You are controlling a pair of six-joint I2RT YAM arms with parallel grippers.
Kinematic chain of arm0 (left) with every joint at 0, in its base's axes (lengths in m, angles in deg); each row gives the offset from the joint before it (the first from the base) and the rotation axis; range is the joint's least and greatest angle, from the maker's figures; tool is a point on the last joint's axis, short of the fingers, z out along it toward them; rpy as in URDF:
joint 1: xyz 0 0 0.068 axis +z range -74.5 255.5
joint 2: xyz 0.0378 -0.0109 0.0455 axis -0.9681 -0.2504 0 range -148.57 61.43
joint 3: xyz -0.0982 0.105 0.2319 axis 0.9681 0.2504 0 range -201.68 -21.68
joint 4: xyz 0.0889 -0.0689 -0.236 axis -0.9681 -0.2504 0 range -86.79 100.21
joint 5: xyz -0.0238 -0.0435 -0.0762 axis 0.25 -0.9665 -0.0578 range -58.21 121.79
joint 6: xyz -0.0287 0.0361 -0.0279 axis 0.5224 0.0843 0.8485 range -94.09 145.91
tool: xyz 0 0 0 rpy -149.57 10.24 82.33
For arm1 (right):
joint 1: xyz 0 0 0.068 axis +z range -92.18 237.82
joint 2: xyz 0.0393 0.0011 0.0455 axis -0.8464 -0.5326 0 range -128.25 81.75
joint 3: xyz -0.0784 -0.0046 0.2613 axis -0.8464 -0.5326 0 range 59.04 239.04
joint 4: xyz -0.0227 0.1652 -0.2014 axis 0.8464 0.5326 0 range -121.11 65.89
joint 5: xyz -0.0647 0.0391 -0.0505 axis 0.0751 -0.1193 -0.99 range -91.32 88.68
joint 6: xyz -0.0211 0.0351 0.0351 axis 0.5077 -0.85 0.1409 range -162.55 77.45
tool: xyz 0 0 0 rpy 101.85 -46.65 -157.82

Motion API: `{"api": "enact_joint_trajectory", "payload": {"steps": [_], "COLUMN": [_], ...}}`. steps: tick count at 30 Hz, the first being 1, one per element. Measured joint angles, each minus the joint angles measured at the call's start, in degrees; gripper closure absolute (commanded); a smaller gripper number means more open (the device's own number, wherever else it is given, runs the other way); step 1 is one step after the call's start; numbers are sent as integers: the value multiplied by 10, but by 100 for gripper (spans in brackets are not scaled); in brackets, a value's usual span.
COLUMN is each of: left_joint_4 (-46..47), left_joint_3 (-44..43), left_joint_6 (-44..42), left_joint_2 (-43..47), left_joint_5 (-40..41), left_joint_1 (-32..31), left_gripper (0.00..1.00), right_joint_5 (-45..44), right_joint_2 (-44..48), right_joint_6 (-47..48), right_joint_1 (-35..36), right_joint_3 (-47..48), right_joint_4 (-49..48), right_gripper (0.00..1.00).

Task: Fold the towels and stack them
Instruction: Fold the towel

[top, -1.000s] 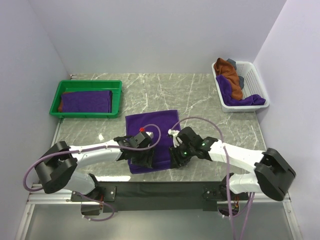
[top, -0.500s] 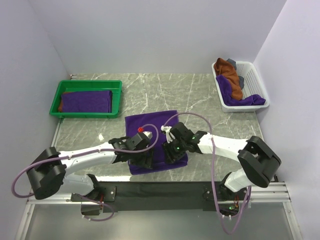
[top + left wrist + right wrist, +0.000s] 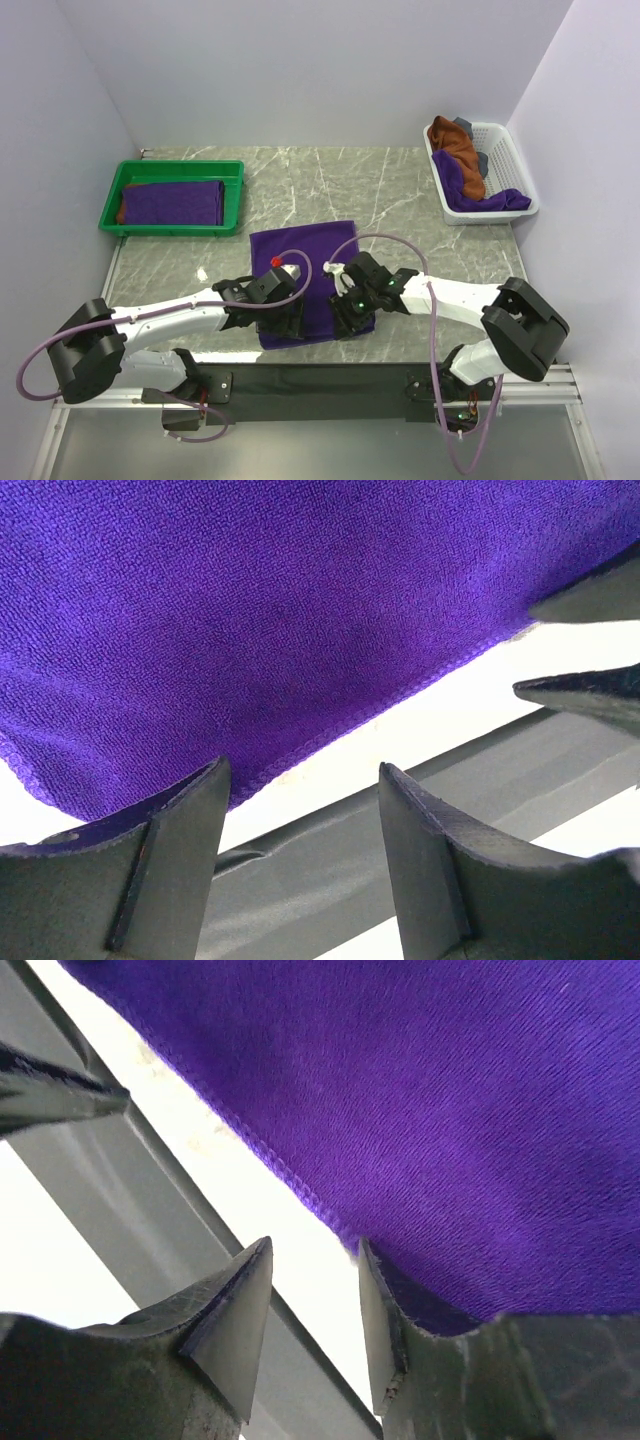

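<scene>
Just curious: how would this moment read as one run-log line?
purple towel: flat | left gripper: open at towel edge | right gripper: open at towel edge

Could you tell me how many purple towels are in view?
3. One plush purple towel spread on the marble table; a folded one in the green plastic tray; a bunched one in the white plastic basket, where others may hide.

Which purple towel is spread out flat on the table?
The middle towel, lying open on the table. The tray towel lies folded in the green tray; the basket towel is bunched in the white basket.
</scene>
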Motion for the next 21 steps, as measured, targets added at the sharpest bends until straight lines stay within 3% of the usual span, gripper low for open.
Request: {"api": "enact_joint_trajectory", "payload": {"steps": [5,12,21], "left_joint_4": [-1,-11,-47], "left_joint_3": [0,0,0], "left_joint_6": [15,54,97], "left_joint_2": [0,0,-1], "left_joint_5": [2,8,32], "left_joint_1": [0,0,0], "left_gripper": [35,47,50], "right_joint_5": [8,27,38], "right_joint_2": [-3,-28,-43], "right_joint_6": [-16,-66,-102], "right_joint_1": [2,2,2], "right_joint_3": [-18,-26,-26], "right_joint_4": [-3,-45,-74], "right_gripper": [54,55,56]}}
